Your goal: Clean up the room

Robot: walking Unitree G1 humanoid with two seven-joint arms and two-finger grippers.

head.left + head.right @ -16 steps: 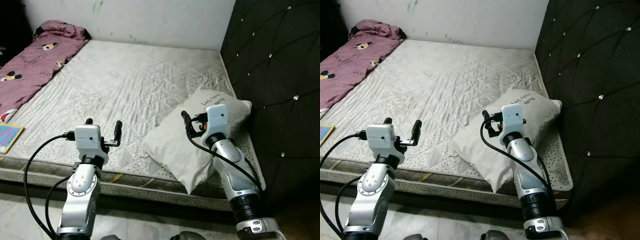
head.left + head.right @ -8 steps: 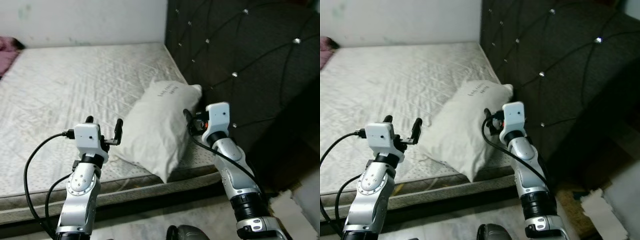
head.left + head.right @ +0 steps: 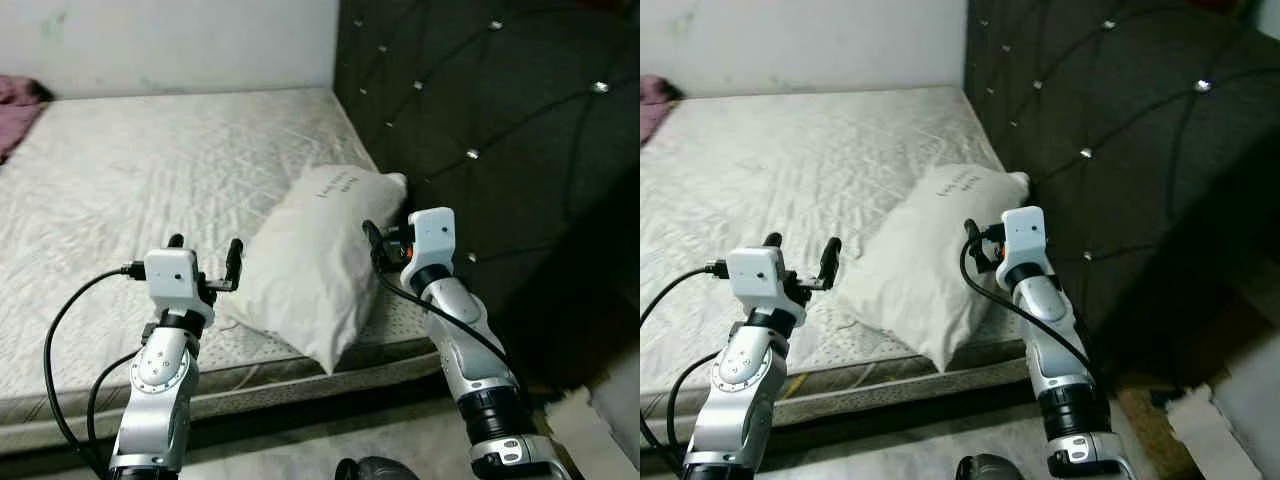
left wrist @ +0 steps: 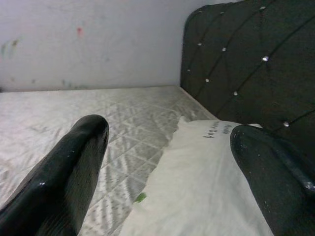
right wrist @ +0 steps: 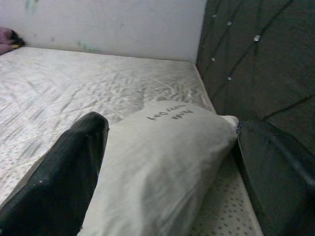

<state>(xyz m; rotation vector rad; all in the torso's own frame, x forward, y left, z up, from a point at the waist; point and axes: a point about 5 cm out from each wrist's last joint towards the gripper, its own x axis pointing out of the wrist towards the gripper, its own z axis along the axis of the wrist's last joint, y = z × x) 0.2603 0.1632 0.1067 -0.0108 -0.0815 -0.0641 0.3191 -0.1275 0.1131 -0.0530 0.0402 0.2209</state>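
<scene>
White wall (image 3: pixel 180 40) closes the far side of the room, and a dark tufted headboard (image 3: pixel 480 120) with small shiny studs stands on the robot's right. Between them lies a bed with a bare quilted mattress (image 3: pixel 150 170), pale grey with a stitched diamond pattern; its near edge shows a dotted border strip. A white pillow (image 3: pixel 310 265) lies on the mattress near the front right corner, one end touching the headboard, the other end reaching toward the mattress's near edge. Small dark lettering is printed near the pillow's headboard end. A purple blanket (image 3: pixel 18 95) is bunched at the far left corner of the mattress. The left tool (image 3: pixel 205 262) hangs over the near edge of the mattress, just beside the pillow's left side; its two black fingers (image 4: pixel 64 172) are spread wide with nothing between them. The right tool (image 3: pixel 372 238) is raised over the pillow's right side, close to the headboard. In the right wrist view its two black fingers (image 5: pixel 64 167) stand wide apart, with the pillow and its lettering showing in the gap; they grip nothing. Black cables run from both wrists down along the silver arms. Pale floor (image 3: pixel 1230 420) shows at the lower right, beyond the foot of the headboard.
</scene>
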